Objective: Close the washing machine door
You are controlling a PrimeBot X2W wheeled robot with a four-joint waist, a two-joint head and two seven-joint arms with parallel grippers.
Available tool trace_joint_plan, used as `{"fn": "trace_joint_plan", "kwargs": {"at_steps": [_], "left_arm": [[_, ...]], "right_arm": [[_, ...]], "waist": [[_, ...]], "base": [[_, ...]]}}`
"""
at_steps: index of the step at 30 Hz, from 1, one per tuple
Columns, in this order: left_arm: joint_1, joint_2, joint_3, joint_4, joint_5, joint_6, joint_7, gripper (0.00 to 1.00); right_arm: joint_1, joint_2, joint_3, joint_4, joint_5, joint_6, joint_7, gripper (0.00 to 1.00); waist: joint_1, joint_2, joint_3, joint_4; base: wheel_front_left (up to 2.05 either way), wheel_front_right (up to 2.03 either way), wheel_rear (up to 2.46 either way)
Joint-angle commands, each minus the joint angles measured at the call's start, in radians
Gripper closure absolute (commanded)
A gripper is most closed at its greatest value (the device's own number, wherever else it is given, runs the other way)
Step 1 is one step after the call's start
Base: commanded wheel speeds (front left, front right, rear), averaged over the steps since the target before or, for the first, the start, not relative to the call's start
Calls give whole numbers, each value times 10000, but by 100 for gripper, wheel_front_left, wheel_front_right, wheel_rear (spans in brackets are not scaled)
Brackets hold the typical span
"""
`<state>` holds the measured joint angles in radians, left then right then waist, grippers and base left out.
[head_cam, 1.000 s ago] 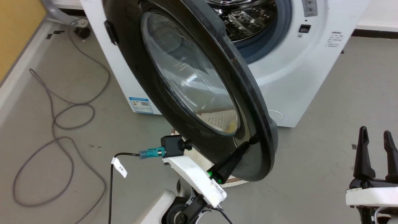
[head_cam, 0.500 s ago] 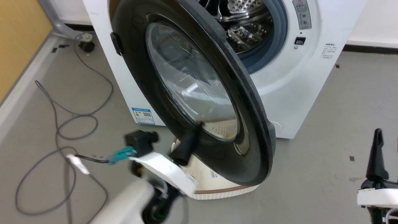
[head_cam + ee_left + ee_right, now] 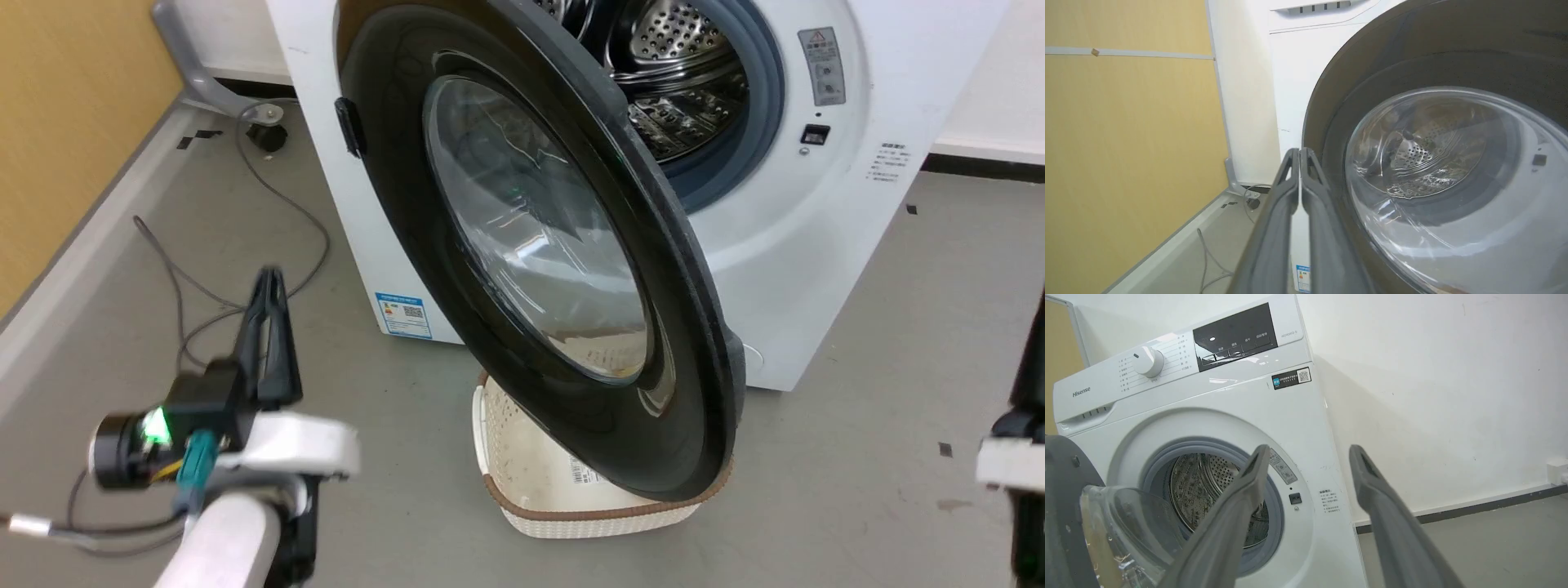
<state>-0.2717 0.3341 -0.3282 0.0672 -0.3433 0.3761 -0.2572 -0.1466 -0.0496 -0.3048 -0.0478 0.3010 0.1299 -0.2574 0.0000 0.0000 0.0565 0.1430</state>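
The washing machine (image 3: 816,245) is a white front-loader whose steel drum (image 3: 686,73) is exposed. Its door (image 3: 392,163), a black disc with a bulging glass window, stands swung out toward me, roughly half open and hinged at the left. My left gripper (image 3: 268,282) is shut and empty; it hangs over the floor left of the door, apart from it. In the left wrist view the shut left gripper (image 3: 1299,152) points past the door (image 3: 1372,81). My right gripper (image 3: 1309,451) is open and empty, off to the right, facing the washing machine (image 3: 1208,396).
A cream plastic basket (image 3: 522,465) sits on the floor under the door's lower edge. Grey cables (image 3: 282,196) trail across the floor at the left, near a yellow wall panel (image 3: 73,122) and a grey caster leg (image 3: 200,82). Bare grey floor lies to the right.
My left gripper has come off the door's lower rim and swung left and back, away from the door. The head camera has shifted too. The right gripper has stayed open.
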Motion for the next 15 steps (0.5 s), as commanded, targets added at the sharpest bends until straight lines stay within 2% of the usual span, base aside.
{"fn": "trace_joint_plan", "kwargs": {"at_steps": [1, 4, 5, 6, 7, 12, 15], "left_arm": [[276, 45, 123, -105, 152, 54, -44, 0], [892, 31, 518, -399, 590, 130, -44, 0], [1073, -3, 646, -531, 743, 151, -44, 0], [1262, -20, 742, -630, 914, 156, -44, 0], [1435, -71, 827, -726, 1041, 137, -44, 0], [2146, -406, 1225, -966, 1428, -106, -44, 0], [2379, -711, 1444, -1021, 1438, -391, -45, 0]], "right_arm": [[-268, -6, -33, -117, 79, 8, -44, 0], [-674, -6, -4, -445, 75, 8, -44, 0], [-816, -6, 33, -605, 36, 8, -44, 11], [-960, -6, 78, -774, 18, 8, -44, 63], [-1087, -6, 186, -948, 55, 8, -44, 100], [-1514, -6, 1041, -1898, 528, 8, -44, 100], [-1663, -6, 2029, -2525, 845, 8, -44, 100]], "waist": [[0, 0, -12, 40], [0, 0, -19, 136], [0, 0, -15, 178], [0, 0, -14, 219], [0, 0, -15, 267], [0, 0, -26, 479], [0, 0, -6, 587]], "base": [[0, 0, 0], [0, 0, 0], [0, 0, 0], [0, 0, 0], [0, 0, 0], [0, 0, 0], [0, 0, 0]]}}
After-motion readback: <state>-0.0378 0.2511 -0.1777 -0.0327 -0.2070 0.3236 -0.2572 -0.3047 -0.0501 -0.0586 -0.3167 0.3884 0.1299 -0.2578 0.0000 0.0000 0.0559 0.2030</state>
